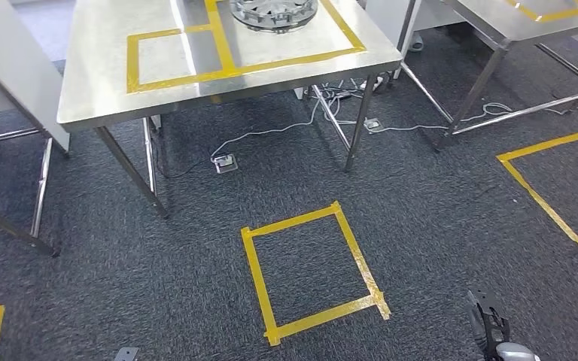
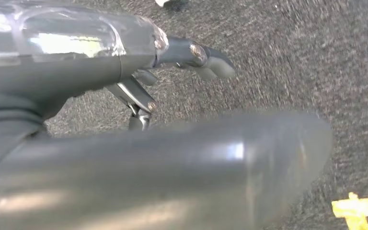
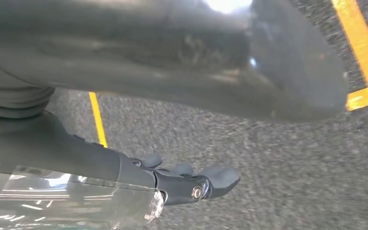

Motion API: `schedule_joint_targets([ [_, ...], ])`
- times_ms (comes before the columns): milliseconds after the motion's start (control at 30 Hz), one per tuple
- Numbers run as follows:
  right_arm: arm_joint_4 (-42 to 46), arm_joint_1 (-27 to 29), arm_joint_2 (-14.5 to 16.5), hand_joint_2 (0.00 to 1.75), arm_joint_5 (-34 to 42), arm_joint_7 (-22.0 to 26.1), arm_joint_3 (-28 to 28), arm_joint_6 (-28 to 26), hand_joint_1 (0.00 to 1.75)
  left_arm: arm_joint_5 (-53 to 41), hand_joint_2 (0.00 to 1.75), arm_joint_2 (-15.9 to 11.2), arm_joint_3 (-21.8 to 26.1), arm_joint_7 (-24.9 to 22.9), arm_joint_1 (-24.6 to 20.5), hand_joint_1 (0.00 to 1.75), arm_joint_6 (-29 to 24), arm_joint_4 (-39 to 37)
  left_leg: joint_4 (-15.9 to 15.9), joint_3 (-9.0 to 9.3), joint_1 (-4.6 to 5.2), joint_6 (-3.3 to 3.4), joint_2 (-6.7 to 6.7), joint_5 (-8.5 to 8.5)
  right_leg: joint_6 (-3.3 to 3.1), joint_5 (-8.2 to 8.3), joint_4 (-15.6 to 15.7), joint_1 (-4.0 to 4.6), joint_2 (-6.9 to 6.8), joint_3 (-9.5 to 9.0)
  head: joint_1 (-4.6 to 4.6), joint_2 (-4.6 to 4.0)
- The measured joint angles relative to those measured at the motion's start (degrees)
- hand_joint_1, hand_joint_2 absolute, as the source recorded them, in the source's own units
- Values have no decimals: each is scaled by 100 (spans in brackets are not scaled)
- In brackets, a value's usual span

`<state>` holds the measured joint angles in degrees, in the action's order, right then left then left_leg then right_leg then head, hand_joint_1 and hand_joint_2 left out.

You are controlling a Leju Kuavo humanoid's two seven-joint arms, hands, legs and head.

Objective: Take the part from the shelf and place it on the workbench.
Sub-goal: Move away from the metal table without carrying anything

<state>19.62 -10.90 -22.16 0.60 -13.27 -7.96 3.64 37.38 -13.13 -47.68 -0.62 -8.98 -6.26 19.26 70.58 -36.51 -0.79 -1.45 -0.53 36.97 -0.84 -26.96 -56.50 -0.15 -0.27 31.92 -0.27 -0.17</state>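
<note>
On the steel table [image 1: 105, 90] up ahead sits the part [image 1: 273, 13], a round grey metal ring w/ ribs, lying flat inside a yellow tape box [image 1: 286, 53] at the far edge of the head view. No shelf can be seen from here, so I'd guess this table is the workbench and the part is already put down, but that's only a guess.

The right hand [image 1: 489, 323] hangs low at the robot's side, over the dark carpet [image 1: 436, 226]. In the right wrist view its fingers [image 3: 211, 179] are stretched out and apart, w/ nothing in them. The left hand [image 2: 187, 55] hangs over carpet too, fingers out straight, holding nothing.

Which way is the part from the hands? Far ahead and higher up, well apart from both. It's round, so no long side to line up with. It lies a bit left of the right hand, across the yellow floor square [image 1: 312, 271]. I can't tell which hand is nearer, bc the left one barely shows in the head view.

If the robot needed the part again, I think it'd have to step fwd first.
</note>
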Motion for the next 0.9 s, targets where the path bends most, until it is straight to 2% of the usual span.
schedule_joint_targets([
  [33, -5, 9, 11, 0, 1, 0, 16, 1, 0, 0, 0, 1, -4, -1, 12, 0, -1, -3, 250, -139, 1, 4, 4, 52, -6, 0, -4, 10, 75, 1, -20, 0],
  [67, -11, 21, 19, 0, 2, 0, 31, 0, 0, 0, 0, 1, -9, -2, 21, 0, -1, -6, 303, -188, 0, 12, 13, -15, -7, -1, -10, 17, 153, 0, -29, 0],
  [100, -16, 30, 22, 0, 7, 0, 43, -2, 0, 0, 0, 2, -14, -2, 25, 0, 0, -8, 152, -139, -1, 24, 6, -183, -6, -4, -20, 20, 232, -3, -35, 0],
  [133, -20, 38, 23, 0, 13, 0, 50, -5, 0, 0, 0, 1, -18, -3, 27, 0, 3, -10, -164, -7, -4, 40, -55, -415, 1, -10, -34, 19, 310, -5, -44, 0],
  [167, -21, 49, 23, 0, 28, 0, 58, -10, 0, 0, 0, -1, -20, -5, 26, 0, 8, -13, -508, 144, -19, 62, -236, -609, 15, -21, -54, 16, 381, 3, -54, 0],
  [200, -20, 55, 21, 0, 49, -1, 67, -15, 0, 0, 0, -2, -21, -10, 27, 0, 15, -14, -822, 277, -39, 74, -413, -727, 39, -36, -89, 14, 455, 27, -56, 0],
  [233, -16, 66, 19, 0, 81, -2, 78, -20, 0, 0, 0, -1, -25, -20, 30, 0, 28, -16, -1018, 359, -52, 81, -562, -774, 72, -43, -116, 3, 528, 62, -55, 0],
  [267, -8, 84, 15, 0, 128, -7, 88, -24, 0, 0, 0, 0, -31, -37, 34, 0, 45, -18, -1099, 392, -56, 88, -635, -755, 110, -43, -134, -13, 609, 101, -51, 0],
  [333, 7, 132, 2, 0, 230, -28, 108, -30, 0, 0, 0, 4, -47, -71, 36, 0, 76, -19, -1146, 415, -48, 111, -483, -747, 185, -28, -142, -44, 736, 155, -43, 0],
  [367, 10, 159, -4, 0, 280, -44, 119, -34, 0, 0, 0, 2, -51, -91, 35, 0, 81, -20, -1167, 434, -50, 133, -386, -752, 218, -55, -181, -42, 669, 181, -26, 0],
  [400, 10, 176, -13, 0, 324, -57, 134, -38, 0, 0, 0, -1, -54, -111, 35, 0, 77, -20, -1189, 457, -56, 158, -286, -754, 253, -133, -305, -37, 531, 242, 17, 0],
  [467, 9, 195, -10, 0, 415, -74, 181, -43, 0, 9, 0, -13, -56, -164, 42, 0, 57, -22, -1207, 493, -45, 193, -65, -737, 324, -452, -900, -40, 184, 530, 115, 0],
  [500, 7, 211, 4, 0, 458, -85, 206, -43, 0, 16, 0, -24, -57, -195, 45, 0, 49, -24, -1207, 501, -35, 205, 45, -722, 355, -619, -1279, -57, 101, 718, 153, 0],
  [533, 2, 238, 29, 0, 504, -98, 229, -42, 0, 25, 0, -41, -59, -233, 45, 0, 44, -25, -1206, 509, -25, 205, 150, -707, 377, -719, -1580, -73, 64, 865, 170, 0],
  [567, -7, 270, 59, 0, 554, -110, 251, -38, 0, 30, 0, -62, -64, -280, 44, 0, 37, -25, -1205, 521, -19, 198, 248, -690, 387, -708, -1696, -84, 46, 920, 183, 0],
  [600, -19, 295, 90, 0, 610, -120, 275, -39, 0, 33, 0, -90, -73, -328, 41, 0, 20, -22, -1205, 540, -15, 183, 338, -671, 385, -591, -1597, -89, 32, 866, 198, 0],
  [667, -50, 313, 172, 0, 738, -121, 326, -80, 0, 38, 0, -167, -93, -406, 23, 0, -65, -2, -1207, 591, -12, 142, 509, -628, 336, -210, -896, -73, -77, 511, 234, 0],
  [700, -70, 309, 225, 0, 797, -119, 345, -122, 0, 50, 0, -216, -101, -439, 6, 0, -127, 17, -1206, 608, -5, 115, 582, -606, 291, -89, -542, -43, -172, 330, 255, 0],
  [733, -91, 308, 289, 0, 855, -112, 359, -175, 0, 71, 0, -277, -106, -488, -11, 0, -200, 48, -1207, 620, 1, 87, 645, -589, 241, -29, -299, -13, -248, 208, 268, 0],
  [767, -114, 313, 354, 0, 909, -97, 373, -226, 0, 103, 0, -349, -115, -556, -21, 0, -283, 99, -1213, 632, 4, 56, 702, -578, 196, -35, -192, 17, -290, 157, 272, 0],
  [833, -168, 340, 467, 0, 1015, -59, 414, -309, 0, 177, 0, -525, -140, -720, -14, 0, -470, 289, -1240, 671, -2, -8, 780, -565, 112, -39, -162, 41, -217, 147, 265, 0],
  [867, -192, 357, 513, 0, 1054, -39, 441, -334, 0, 203, 0, -626, -154, -783, -4, 0, -554, 417, -1231, 689, -16, -41, 674, -535, 74, -25, -126, 38, -174, 129, 257, -1],
  [900, -213, 358, 550, 0, 1080, -22, 468, -351, 0, 221, 0, -723, -165, -826, 9, 0, -617, 549, -1149, 664, -26, -64, 483, -463, 33, -4, -84, 30, -136, 107, 247, -1],
])
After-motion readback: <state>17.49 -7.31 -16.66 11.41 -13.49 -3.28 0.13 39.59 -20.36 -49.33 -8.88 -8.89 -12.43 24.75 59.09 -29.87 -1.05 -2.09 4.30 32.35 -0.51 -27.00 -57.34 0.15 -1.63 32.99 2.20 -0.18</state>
